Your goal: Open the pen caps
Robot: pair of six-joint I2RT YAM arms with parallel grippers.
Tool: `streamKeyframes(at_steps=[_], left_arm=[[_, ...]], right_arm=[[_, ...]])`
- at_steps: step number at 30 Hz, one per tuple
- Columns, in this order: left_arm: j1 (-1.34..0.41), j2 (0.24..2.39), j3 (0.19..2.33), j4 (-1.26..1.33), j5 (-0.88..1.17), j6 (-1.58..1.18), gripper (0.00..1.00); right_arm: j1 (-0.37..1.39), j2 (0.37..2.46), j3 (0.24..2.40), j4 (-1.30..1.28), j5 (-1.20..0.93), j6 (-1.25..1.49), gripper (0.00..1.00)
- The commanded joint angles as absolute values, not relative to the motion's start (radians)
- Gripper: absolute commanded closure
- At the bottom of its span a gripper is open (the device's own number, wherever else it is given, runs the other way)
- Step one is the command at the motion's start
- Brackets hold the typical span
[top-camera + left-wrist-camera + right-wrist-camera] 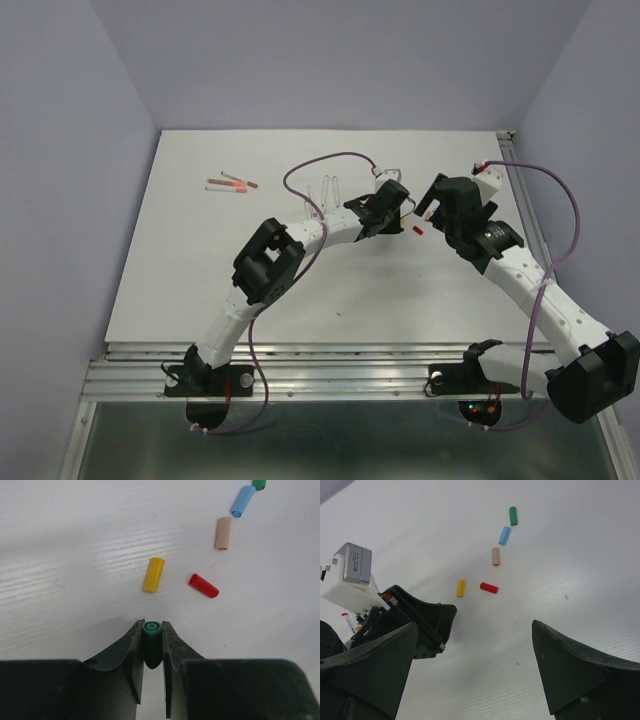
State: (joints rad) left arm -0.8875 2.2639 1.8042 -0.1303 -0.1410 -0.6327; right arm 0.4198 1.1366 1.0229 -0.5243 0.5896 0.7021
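Pen caps: 5 loose caps lie flat on the white table (pixel 60 540), each apart from the others.

- Left wrist view: yellow cap (pixel 153 574) at 12 o'clock from the fingertips, close by.
- Red cap (pixel 203 585) just beside the yellow one, at its 4 o'clock.
- Pale pink cap (pixel 223 533) at 1 o'clock from the red.
- Blue cap (pixel 243 501) further out along the same line.
- Green cap (pixel 259 484) last in the line, cut by the top edge of the frame.
- Right wrist view: the same 5 form a loose arc, with green at 12 o'clock, then blue, pink and red, and yellow at 9 o'clock of red.

Left gripper (pixel 151 625): the jaws are pressed together on a small green piece (pixel 151 628). Its round end, with a ring inside it, faces outward between the fingertips. I cannot tell whether it is a cap alone or the end of a pen.

Right gripper (pixel 475 625): the jaws are spread wide with nothing between them. It hangs above the table, with the caps at its 12 o'clock and the left gripper at its 9 o'clock.

Top view: the 2 grippers face each other near mid-table, and the red cap shows between them. A few pens (pixel 232 184) with reddish ends lie well apart, at 10 o'clock on the table.
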Motion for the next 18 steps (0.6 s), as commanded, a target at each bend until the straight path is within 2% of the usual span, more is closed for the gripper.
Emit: streamKeyframes(at_steps=[1, 4, 11, 13, 14, 15, 18], left_arm=[[-0.896, 2.282, 1.904, -0.175, -0.133, -0.609, 0.96], [-0.899, 2.318, 1.925, -0.187, -0.121, -0.609, 0.87], [-0.905, 2.306, 1.933, -0.202, -0.112, -0.594, 0.58], [-0.910, 2.290, 1.921, -0.201, -0.115, -0.581, 0.39], [-0.911, 2.274, 1.918, -0.201, -0.115, -0.575, 0.23], [-0.914, 2.263, 1.913, -0.202, -0.114, -0.569, 0.01], [-0.913, 2.208, 1.890, -0.213, -0.136, -0.554, 0.01]], right_arm=[[0.414, 1.117, 0.988, -0.523, 0.629, 0.677, 0.00], [0.414, 1.121, 0.985, -0.515, 0.618, 0.670, 0.00], [0.414, 1.127, 0.985, -0.511, 0.612, 0.664, 0.00], [0.414, 1.129, 0.985, -0.508, 0.607, 0.663, 0.00], [0.414, 1.129, 0.985, -0.508, 0.606, 0.661, 0.00], [0.414, 1.129, 0.985, -0.506, 0.603, 0.661, 0.00], [0.413, 1.124, 0.985, -0.508, 0.600, 0.657, 0.00]])
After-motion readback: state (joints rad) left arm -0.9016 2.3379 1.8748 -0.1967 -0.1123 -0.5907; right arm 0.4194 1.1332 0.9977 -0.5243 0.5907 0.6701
